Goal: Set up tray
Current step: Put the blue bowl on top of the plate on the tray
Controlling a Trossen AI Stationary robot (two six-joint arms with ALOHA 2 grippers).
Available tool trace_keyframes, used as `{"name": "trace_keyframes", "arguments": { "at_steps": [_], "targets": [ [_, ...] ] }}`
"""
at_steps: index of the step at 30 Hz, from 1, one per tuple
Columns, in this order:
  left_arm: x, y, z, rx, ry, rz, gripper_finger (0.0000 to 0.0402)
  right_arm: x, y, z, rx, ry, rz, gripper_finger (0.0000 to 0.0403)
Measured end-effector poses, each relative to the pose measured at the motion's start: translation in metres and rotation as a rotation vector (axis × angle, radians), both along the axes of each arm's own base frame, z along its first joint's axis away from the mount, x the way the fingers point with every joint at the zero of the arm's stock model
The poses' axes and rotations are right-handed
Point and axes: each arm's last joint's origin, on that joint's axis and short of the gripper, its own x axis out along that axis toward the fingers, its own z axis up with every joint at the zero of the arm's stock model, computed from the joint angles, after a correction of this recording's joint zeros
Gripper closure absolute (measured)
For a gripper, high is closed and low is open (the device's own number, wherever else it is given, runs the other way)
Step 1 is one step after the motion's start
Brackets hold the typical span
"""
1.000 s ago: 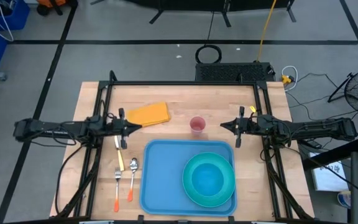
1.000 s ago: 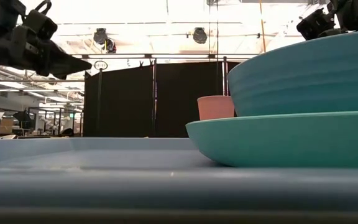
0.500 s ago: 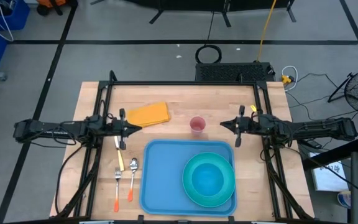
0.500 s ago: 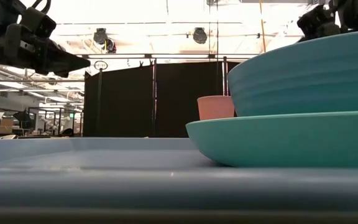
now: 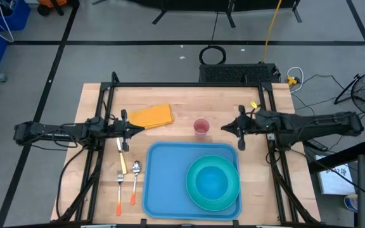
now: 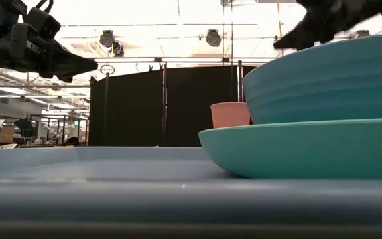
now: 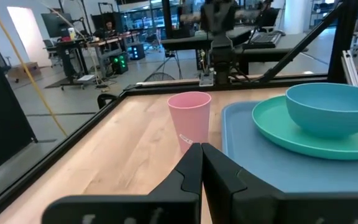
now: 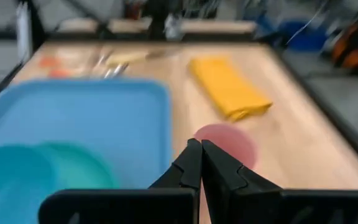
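Note:
The light-blue tray (image 5: pixel 166 180) lies on the table's near middle, also in the right wrist view (image 8: pixel 92 112). On its right part stands a teal plate (image 5: pixel 234 190) with a teal bowl (image 5: pixel 211 180) in it. A pink cup (image 5: pixel 201 126) stands upright on the table just beyond the tray's far rim. My right gripper (image 5: pixel 223 128) is shut and empty, raised to the right of the cup. My left gripper (image 5: pixel 142 128) is shut and empty at the table's left, near a folded yellow napkin (image 5: pixel 151 116).
A knife (image 5: pixel 121 156), a spoon (image 5: pixel 135 180) and an orange-handled fork (image 5: pixel 120 190) lie on the table left of the tray. A black frame (image 5: pixel 189 84) runs along the table's far and side edges. Bare wood lies between the napkin and the cup.
My right gripper has moved toward the table's left edge, closer to the pink cup, quickly enough to blur its wrist view. My left gripper has risen a little and kept its place over the table. Nothing on the table has moved.

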Motion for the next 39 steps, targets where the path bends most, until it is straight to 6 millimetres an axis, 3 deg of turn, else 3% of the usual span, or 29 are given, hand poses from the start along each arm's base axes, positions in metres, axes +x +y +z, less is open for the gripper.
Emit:
{"name": "trace_keyframes", "arguments": {
  "at_steps": [7, 13, 19, 23, 27, 34, 39],
  "targets": [
    [0.0, 0.0, 0.0, -0.017, -0.002, 0.002, 0.0392, 0.035, 0.041, 0.047, -0.009, 0.403, 0.038, 0.0403],
    [0.0, 0.001, 0.0, -0.019, -0.003, 0.026, 0.0392, 0.078, 0.081, 0.054, 0.0, 0.642, 0.048, 0.0389],
    [0.0, 0.001, 0.0, -0.003, -0.001, 0.027, 0.0392, 0.107, 0.102, 0.028, -0.024, 0.752, 0.041, 0.029],
    [0.0, 0.001, 0.001, 0.031, -0.003, 0.027, 0.0392, 0.114, 0.104, 0.008, -0.044, 0.803, 0.002, 0.021],
    [0.0, 0.001, 0.001, 0.056, -0.001, 0.029, 0.0392, 0.118, 0.103, -0.007, -0.024, 0.802, -0.039, 0.0159],
    [0.0, 0.001, 0.001, 0.061, 0.0, 0.042, 0.0392, 0.114, 0.102, -0.034, 0.037, 0.814, -0.064, 0.0141],
    [0.0, 0.001, 0.001, 0.056, -0.002, 0.042, 0.0392, 0.116, 0.106, -0.041, 0.127, 0.799, -0.022, 0.015]
  ]
}}
